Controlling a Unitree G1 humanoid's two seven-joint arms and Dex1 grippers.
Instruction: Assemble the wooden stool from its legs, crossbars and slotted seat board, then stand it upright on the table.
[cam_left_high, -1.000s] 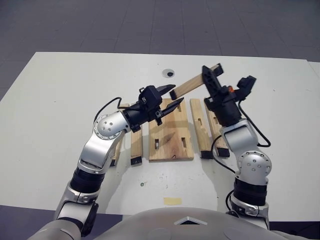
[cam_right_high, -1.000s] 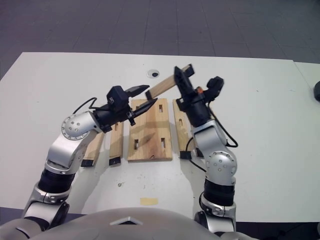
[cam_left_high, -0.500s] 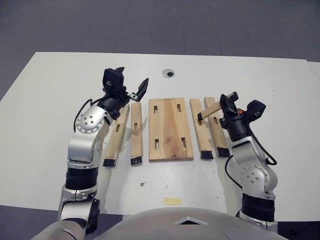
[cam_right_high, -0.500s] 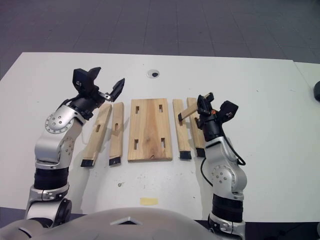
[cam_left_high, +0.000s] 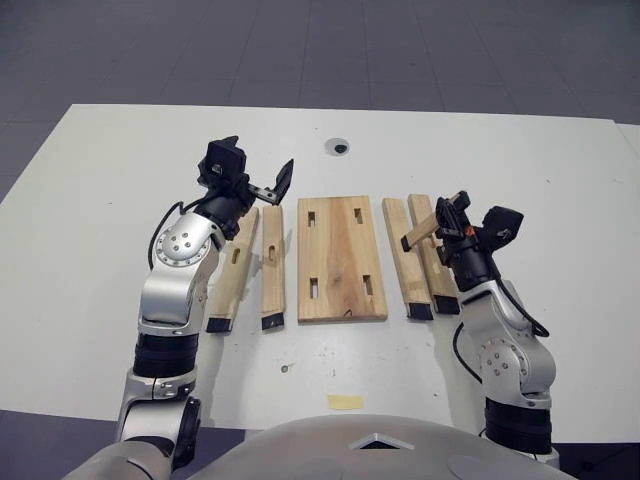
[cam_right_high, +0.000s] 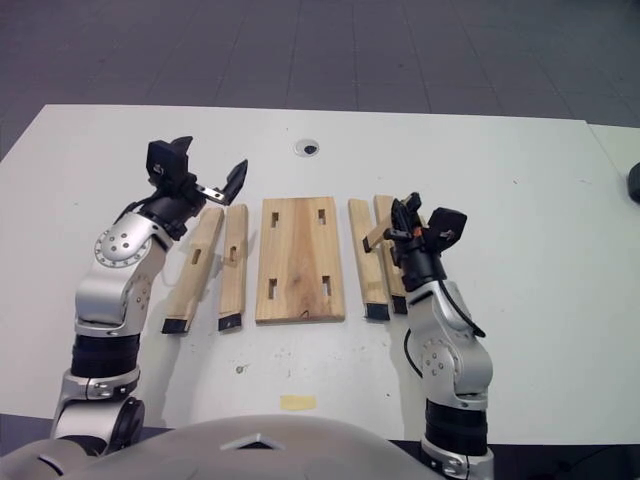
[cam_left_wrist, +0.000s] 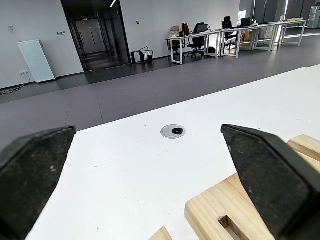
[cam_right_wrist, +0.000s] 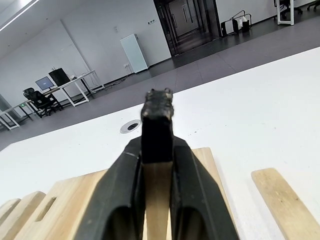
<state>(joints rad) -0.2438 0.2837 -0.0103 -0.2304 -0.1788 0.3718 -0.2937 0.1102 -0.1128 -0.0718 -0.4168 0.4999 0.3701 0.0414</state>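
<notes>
The robot's left arm is standing bent at the elbow, forearm rising from the white counter (cam_left_high: 120, 180). It is carrying the left tool (cam_left_high: 258, 172) in the air with its fingers spread wide, gripping nothing. Just beneath that tool, the far ends of the outer left leg (cam_left_high: 228, 285) and the inner left leg (cam_left_high: 272, 280) are lying flat side by side. Past the tool, toward the far edge, bare counter is stretching around a round cable port (cam_left_high: 340, 147).

The right arm is folding up tightly, elbow low near the counter's near edge and wrist raised. The right tool (cam_left_high: 453, 210) is clamping a short crossbar (cam_left_high: 420, 232), which is tilting down from the fingers toward the slotted seat board (cam_left_high: 341, 258). The crossbar's dark lower end is hanging over the inner right leg (cam_left_high: 405, 262), though contact cannot be judged. The outer right leg (cam_left_high: 438, 272) is lying directly under the tool.

The seat board is resting flat between the two tools, apart from the legs on each side. A scrap of yellow tape (cam_left_high: 345, 402) is sitting near the counter's front edge.
</notes>
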